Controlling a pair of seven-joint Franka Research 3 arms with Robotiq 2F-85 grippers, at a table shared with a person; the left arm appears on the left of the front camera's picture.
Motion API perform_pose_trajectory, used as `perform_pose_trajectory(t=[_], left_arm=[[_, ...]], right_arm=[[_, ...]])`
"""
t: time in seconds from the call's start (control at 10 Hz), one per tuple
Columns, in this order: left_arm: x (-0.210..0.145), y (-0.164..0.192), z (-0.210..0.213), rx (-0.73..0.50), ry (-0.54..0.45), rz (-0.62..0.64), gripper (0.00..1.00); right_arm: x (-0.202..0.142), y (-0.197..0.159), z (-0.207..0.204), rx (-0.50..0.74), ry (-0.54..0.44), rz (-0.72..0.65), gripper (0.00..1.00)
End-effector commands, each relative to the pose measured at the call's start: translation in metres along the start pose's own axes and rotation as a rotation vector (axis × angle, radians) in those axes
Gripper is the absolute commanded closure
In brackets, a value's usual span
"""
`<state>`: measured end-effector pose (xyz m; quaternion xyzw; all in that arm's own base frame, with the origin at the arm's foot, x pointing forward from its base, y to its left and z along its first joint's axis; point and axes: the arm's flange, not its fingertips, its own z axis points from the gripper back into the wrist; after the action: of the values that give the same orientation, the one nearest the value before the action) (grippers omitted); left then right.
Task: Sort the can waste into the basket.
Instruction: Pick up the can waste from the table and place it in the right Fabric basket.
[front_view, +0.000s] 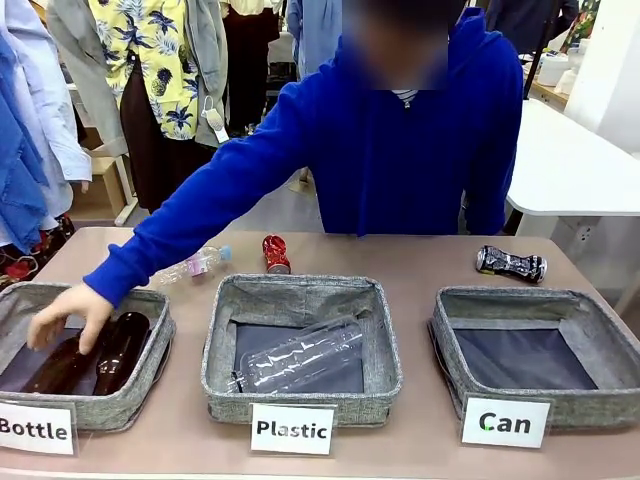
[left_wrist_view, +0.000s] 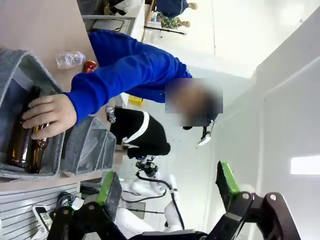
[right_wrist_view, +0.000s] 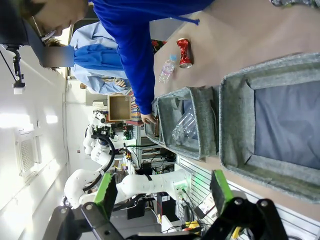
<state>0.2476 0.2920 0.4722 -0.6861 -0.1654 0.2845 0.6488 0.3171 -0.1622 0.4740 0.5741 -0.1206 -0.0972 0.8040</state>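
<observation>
A crushed red can (front_view: 275, 254) lies on the table behind the middle basket, also seen as the red can (right_wrist_view: 184, 52) and the red can (left_wrist_view: 90, 66) in the wrist views. The crushed black can (front_view: 511, 263) lies behind the "Can" basket (front_view: 452, 334), a grey square basket (right_wrist_view: 235, 120) with a dark bottom and nothing in it. My left gripper (left_wrist_view: 167, 182) hangs open, off the table's near edge. My right gripper (right_wrist_view: 162, 190) is open too, with nothing between its green pads.
The person's hand (front_view: 68, 312) reaches into the "Bottle" basket (front_view: 140, 392) onto brown glass bottles (front_view: 120, 350). A clear plastic bottle (front_view: 298, 355) lies in the "Plastic" basket (front_view: 215, 345). Another clear bottle (front_view: 195, 265) lies on the table beside the red can.
</observation>
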Motion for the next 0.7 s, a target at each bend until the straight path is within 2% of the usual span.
perform_pose_trajectory(t=[0.0, 0.3, 0.4, 0.6], left_arm=[[-0.003, -0.033, -0.026, 0.097, 0.018, -0.055, 0.00], [-0.014, -0.083, -0.108, 0.357, 0.099, -0.161, 0.00], [-0.011, -0.090, -0.127, 0.445, 0.116, -0.179, 0.00], [0.006, -0.093, -0.141, 0.459, 0.120, -0.124, 0.00]], right_arm=[[0.000, 0.001, 0.001, 0.004, 0.003, 0.027, 0.00], [0.000, 0.001, 0.001, 0.004, 0.003, 0.027, 0.00], [0.000, 0.001, 0.001, 0.004, 0.003, 0.027, 0.00], [0.000, 0.001, 0.001, 0.004, 0.003, 0.027, 0.00]])
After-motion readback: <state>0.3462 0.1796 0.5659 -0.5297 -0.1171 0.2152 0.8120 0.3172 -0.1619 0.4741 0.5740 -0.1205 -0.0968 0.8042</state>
